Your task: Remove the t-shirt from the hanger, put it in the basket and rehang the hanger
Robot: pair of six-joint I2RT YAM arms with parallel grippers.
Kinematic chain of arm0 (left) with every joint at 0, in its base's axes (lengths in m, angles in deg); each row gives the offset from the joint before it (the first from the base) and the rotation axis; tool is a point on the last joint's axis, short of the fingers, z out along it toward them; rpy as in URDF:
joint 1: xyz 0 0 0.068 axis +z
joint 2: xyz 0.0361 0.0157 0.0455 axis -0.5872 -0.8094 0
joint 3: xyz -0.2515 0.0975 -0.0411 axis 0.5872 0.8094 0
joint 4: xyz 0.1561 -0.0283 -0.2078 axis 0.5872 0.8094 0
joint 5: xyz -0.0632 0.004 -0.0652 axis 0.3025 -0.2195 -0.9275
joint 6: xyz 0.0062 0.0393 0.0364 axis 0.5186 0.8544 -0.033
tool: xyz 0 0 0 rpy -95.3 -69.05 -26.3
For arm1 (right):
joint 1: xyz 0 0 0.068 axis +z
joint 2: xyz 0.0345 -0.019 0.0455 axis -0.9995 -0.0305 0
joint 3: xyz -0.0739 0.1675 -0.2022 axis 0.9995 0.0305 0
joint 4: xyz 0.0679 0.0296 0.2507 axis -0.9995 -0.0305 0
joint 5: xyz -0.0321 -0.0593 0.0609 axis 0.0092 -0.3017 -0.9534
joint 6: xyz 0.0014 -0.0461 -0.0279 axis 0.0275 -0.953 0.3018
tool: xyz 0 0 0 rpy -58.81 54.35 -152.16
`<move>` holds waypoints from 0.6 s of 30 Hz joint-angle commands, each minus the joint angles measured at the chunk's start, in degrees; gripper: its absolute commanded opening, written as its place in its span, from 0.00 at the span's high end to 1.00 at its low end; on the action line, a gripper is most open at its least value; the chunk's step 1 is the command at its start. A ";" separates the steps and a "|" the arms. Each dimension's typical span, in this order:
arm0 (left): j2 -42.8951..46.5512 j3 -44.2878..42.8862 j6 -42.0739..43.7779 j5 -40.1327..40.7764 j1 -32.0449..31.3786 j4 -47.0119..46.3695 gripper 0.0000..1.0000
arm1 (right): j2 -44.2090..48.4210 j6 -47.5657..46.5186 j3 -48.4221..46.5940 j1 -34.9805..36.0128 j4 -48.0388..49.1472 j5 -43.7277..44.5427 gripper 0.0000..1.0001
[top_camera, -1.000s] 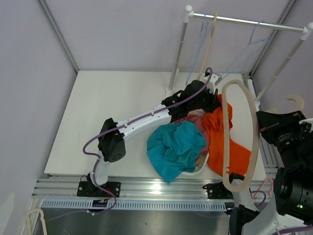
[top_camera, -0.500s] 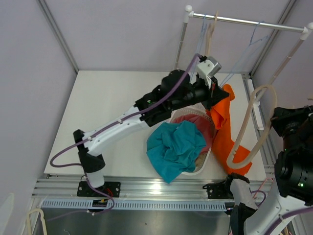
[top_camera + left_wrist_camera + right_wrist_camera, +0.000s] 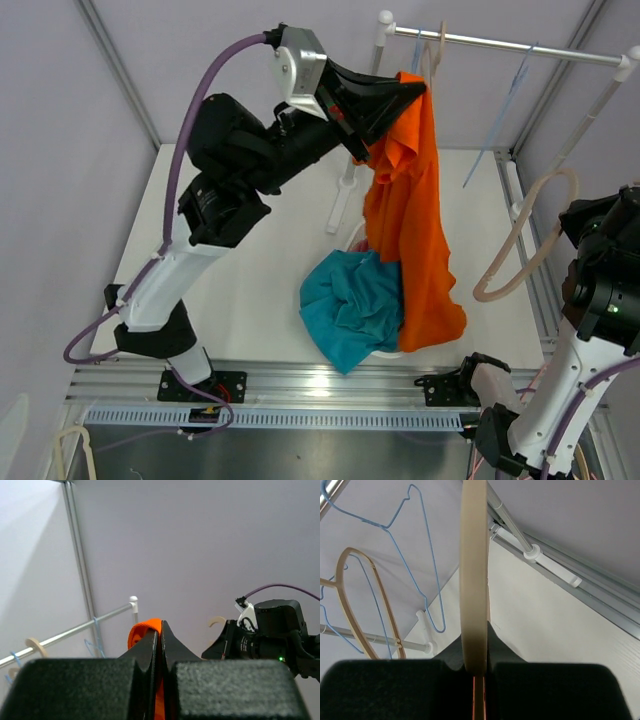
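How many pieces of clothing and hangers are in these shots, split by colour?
Orange t-shirt: 1, in the left gripper.
Teal cloth: 1.
Beige hangers: 2, one in the right gripper, one on the rail.
Blue wire hangers: 2, on the rail.
Total: 6.
A pink bit behind the teal cloth is too hidden to count.

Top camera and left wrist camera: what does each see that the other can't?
Only the top view shows the orange t-shirt hanging full length, the teal cloth and the white table. Only the left wrist view shows, close up, the left gripper with jaws shut on a fold of that shirt. Both show the clothes rail and the beige hanger held by the right gripper.
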 commanded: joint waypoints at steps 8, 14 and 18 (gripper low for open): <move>11.94 26.12 -1.61 4.51 1.70 -11.08 0.99 | -2.48 -6.86 3.71 -0.08 11.27 -4.07 1.00; 19.69 65.35 -11.81 5.58 1.53 -29.92 0.99 | -9.43 -13.64 1.42 -0.17 14.88 -8.66 1.00; 19.96 78.53 -14.63 7.41 -1.01 -37.02 0.99 | -12.76 -18.03 1.95 -0.26 21.47 -10.85 1.00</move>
